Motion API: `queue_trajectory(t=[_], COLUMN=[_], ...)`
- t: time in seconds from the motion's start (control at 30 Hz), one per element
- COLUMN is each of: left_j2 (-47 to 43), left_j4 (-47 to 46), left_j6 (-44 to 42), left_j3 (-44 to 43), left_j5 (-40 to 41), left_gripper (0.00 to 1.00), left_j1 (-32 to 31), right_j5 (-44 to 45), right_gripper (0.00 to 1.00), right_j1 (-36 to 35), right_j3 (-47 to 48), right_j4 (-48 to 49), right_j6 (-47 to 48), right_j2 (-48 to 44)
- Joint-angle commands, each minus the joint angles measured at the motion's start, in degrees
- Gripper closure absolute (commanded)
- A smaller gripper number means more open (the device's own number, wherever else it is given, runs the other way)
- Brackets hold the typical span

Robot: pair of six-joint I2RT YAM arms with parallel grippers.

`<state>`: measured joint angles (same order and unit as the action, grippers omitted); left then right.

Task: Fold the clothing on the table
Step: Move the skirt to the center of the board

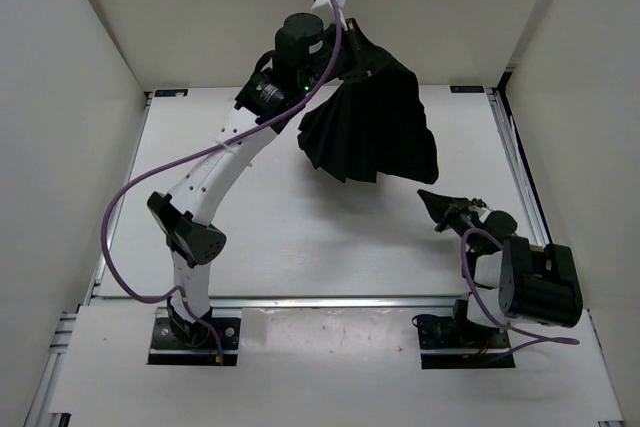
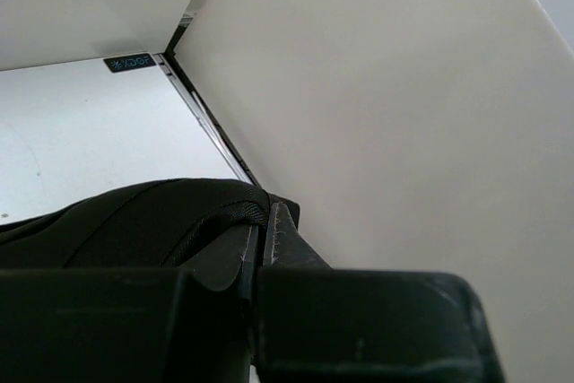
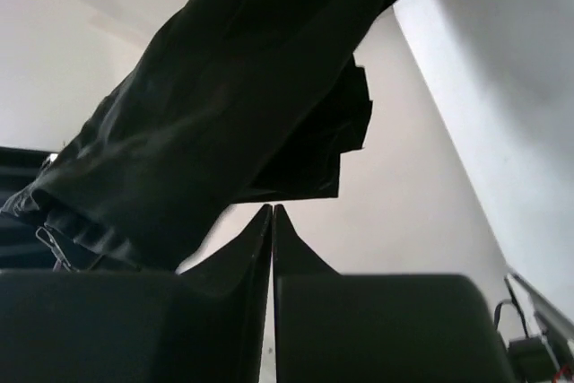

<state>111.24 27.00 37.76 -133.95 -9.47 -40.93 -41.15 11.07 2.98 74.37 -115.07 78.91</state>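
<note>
The clothing (image 1: 375, 132), a black pleated garment, hangs fanned out in the air over the far middle of the table (image 1: 290, 237). My left gripper (image 1: 352, 39) is raised high and shut on its top edge. The left wrist view shows a ribbed band of the clothing (image 2: 134, 221) pinched at the left gripper (image 2: 263, 221). My right gripper (image 1: 430, 200) sits low at the right, shut with nothing in it, below and right of the hanging hem. In the right wrist view the clothing (image 3: 224, 105) hangs above the shut right gripper (image 3: 272, 213) without touching it.
White panels wall the table on the left, back and right (image 1: 580, 67). A metal rail (image 1: 515, 162) runs along the table's right edge. The left arm (image 1: 215, 172) stretches diagonally over the left half of the table.
</note>
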Motion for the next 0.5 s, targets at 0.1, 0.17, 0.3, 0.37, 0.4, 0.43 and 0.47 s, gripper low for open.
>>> queue_trajectory(t=[0.1, 0.17, 0.3, 0.37, 0.4, 0.43, 0.47], left_j2=[-5.6, -5.9, -7.1, -7.9, -8.1, -8.0, -7.9], left_j4=[-0.6, 0.1, 0.7, -0.2, -0.3, 0.1, 0.3], left_j6=[-0.1, -0.2, -1.8, -1.7, -1.7, -1.8, -1.7], left_j3=[-0.8, -0.6, 1.6, 3.6, 3.5, 3.3, 3.3], left_j5=[-1.1, -0.5, -0.2, 0.2, 0.2, 0.2, -0.2], left_gripper=[1.0, 1.0, 1.0, 1.0, 1.0, 1.0, 1.0], left_j1=[1.2, 1.7, 2.3, 3.0, 2.8, 3.0, 3.4], right_j5=[-8.0, -12.0, -22.3, -24.6, -25.4, -25.4, -24.5], right_gripper=[0.79, 0.64, 0.55, 0.5, 0.42, 0.38, 0.37], right_j1=[2.0, 3.8, 5.4, 3.4, 3.2, 2.7, 2.3], right_j3=[9.8, 13.4, 22.0, 26.2, 28.8, 31.1, 34.7], right_j4=[13.4, 10.0, -11.5, -27.5, -32.6, -43.8, -50.5], right_j6=[-21.9, -16.7, 3.2, 14.2, 23.2, 28.0, 37.8], right_j2=[4.0, 1.8, -3.9, -5.2, -5.3, -5.4, -5.4])
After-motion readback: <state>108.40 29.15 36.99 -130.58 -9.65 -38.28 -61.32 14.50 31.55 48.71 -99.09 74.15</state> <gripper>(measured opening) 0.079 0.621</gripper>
